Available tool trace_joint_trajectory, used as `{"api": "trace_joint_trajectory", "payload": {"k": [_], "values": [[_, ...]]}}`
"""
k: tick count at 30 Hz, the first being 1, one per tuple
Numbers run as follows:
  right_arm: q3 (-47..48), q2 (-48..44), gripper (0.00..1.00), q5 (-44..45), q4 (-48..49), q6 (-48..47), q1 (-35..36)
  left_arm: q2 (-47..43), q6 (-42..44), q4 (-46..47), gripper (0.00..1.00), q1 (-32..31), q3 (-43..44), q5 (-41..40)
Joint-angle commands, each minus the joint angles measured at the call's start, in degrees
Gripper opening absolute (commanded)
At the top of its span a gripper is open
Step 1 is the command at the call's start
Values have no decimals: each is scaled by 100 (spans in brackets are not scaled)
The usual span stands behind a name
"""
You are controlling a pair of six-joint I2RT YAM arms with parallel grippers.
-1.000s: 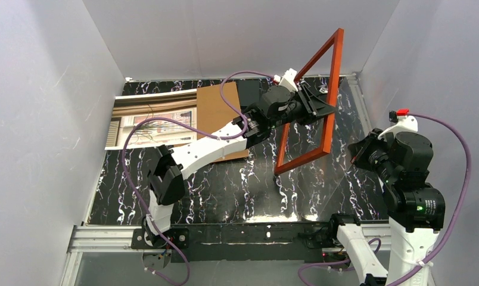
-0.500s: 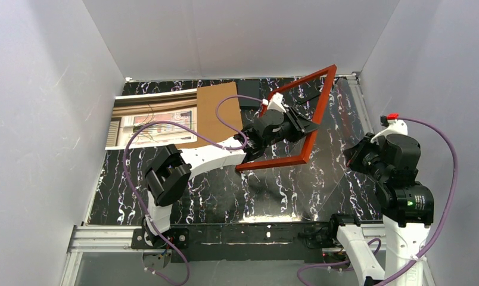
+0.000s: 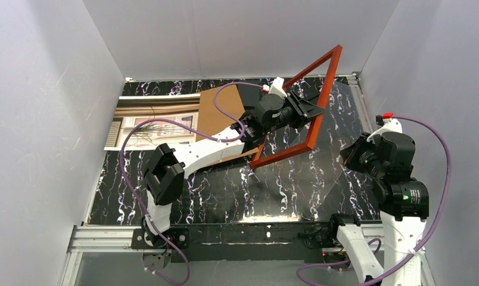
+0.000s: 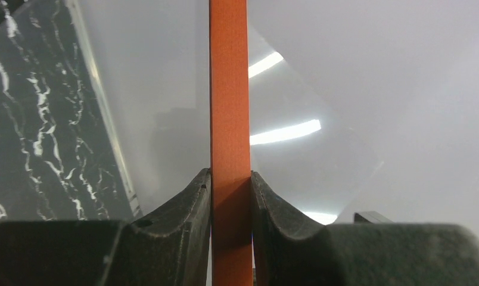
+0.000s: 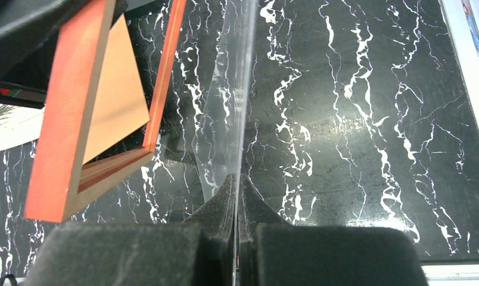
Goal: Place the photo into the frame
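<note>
My left gripper (image 3: pixel 308 111) is shut on one bar of the orange-red frame (image 3: pixel 283 153) and holds it tilted in the air above the back middle of the table. In the left wrist view the bar (image 4: pixel 229 89) sits clamped between my left gripper's (image 4: pixel 230 179) fingers. The photo (image 3: pixel 156 122) lies face up at the back left, its right part under a brown cardboard board (image 3: pixel 216 113). My right gripper (image 3: pixel 349 156) is shut on a clear sheet (image 5: pixel 225 137), seen edge-on, beside the frame (image 5: pixel 67 137) in the right wrist view, where the right gripper (image 5: pixel 237 182) pinches the sheet's edge.
White walls close in the black marbled table (image 3: pixel 225 190) on the left, back and right. A metal rail (image 3: pixel 106 235) runs along the near edge by the arm bases.
The frame dropped lower and flatter to the left, then rose and tilted up again; it now sits left of where it was. The right gripper shifted slightly left with the sheet.
</note>
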Motion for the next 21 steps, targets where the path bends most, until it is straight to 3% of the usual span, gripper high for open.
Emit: {"api": "trace_joint_trajectory", "payload": {"k": [1,8,15,21], "values": [[98,121,1,-202,352,7,-14,-580,-100,611,0,13,381,173],[288,293,1,-416,297,22,-14,-782,-589,988,0,188,-72,240],[461,434,1,-443,254,-32,-14,-1443,380,-297,0,224,-319,791],[418,518,1,-593,316,-41,-16,-1995,331,363,0,392,-1769,377]]}}
